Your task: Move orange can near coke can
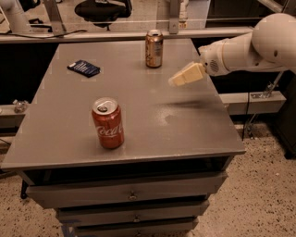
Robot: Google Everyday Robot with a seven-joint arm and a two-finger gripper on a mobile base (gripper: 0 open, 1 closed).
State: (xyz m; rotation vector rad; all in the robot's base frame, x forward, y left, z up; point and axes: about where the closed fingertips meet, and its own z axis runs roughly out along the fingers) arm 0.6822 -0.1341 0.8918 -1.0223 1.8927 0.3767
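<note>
Speckled flooring is seen around a grey worktop point(138, 111) that is carried on a cabinet of shallow drawers point(129, 194). Nearest the front edge, toward the left of the view, the coke can point(107, 124) is stood upright, its white script turned to the camera and its silver top showing.

Farther back and to the right, the claw point(186, 74) is held above the worktop, clear of the surface and of both cans. It is carried on a white arm point(249, 48) that is reached in from the right. Whether the claw is open or closed cannot be told, and nothing is seen to be gripped in it.

A dark blue packet point(83, 68) is laid flat near the far left of the worktop. Close to the far edge, the orange can point(154, 48) is stood upright, so its long axis is vertical. It is found beyond the claw and a little to the left in the view, well apart from the coke can.

The can is judged not yet grasped. The coming reach is judged to be needed away from the camera and slightly leftward. A black office chair point(102, 8) is seen behind.
</note>
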